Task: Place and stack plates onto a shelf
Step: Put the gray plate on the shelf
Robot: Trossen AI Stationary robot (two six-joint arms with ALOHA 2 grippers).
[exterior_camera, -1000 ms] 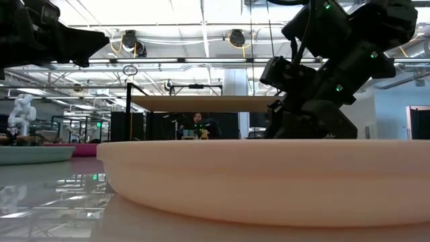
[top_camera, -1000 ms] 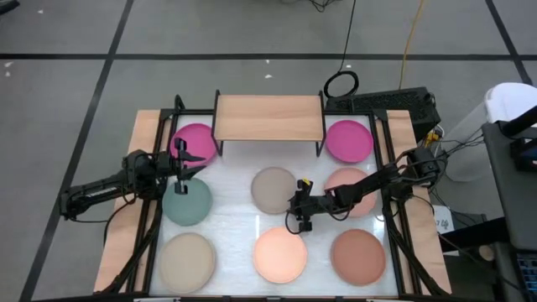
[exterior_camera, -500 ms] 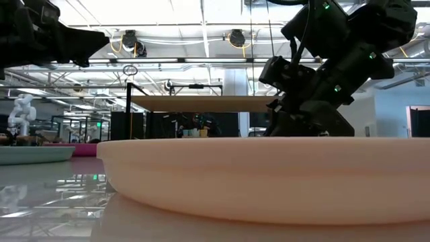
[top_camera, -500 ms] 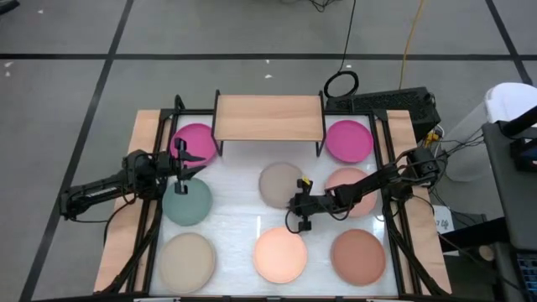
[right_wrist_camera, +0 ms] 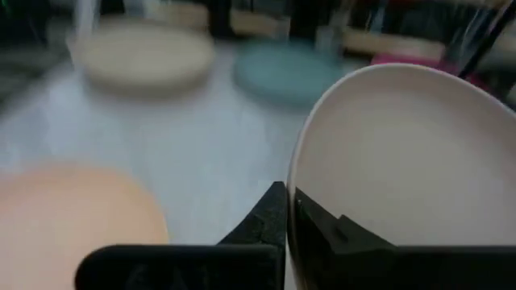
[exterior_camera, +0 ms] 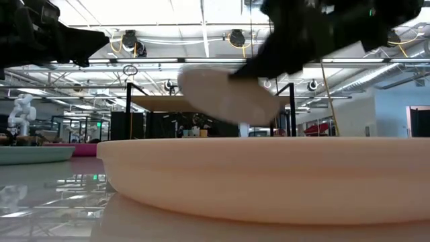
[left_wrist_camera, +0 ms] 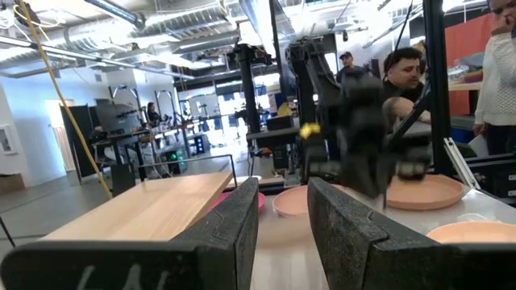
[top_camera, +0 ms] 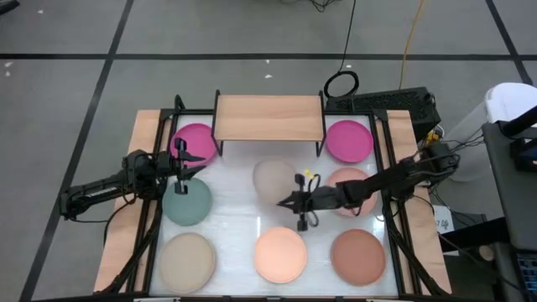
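— From above, where's your plate?
— The right gripper (top_camera: 289,202) pinches the grey-beige plate (top_camera: 273,179) by its rim; the shelf (top_camera: 268,117) lies straight beyond it.
— Low view?
— Plate airborne, tilted.
— Left gripper (top_camera: 183,159)?
— Over the teal plate (top_camera: 187,201), fingers parted, grasping nothing.

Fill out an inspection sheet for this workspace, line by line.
Surface: white table, wooden side edges.
Job's things: shelf bare; grey-beige plate lifted and tilted; seven plates lie flat.
Clutter: nothing seen.
Grippers: right claw shut on the grey-beige plate's rim; left claw open, between magenta plate and teal plate.
Cables: yellow cable on the floor behind.
Surroundings: people beyond the table.
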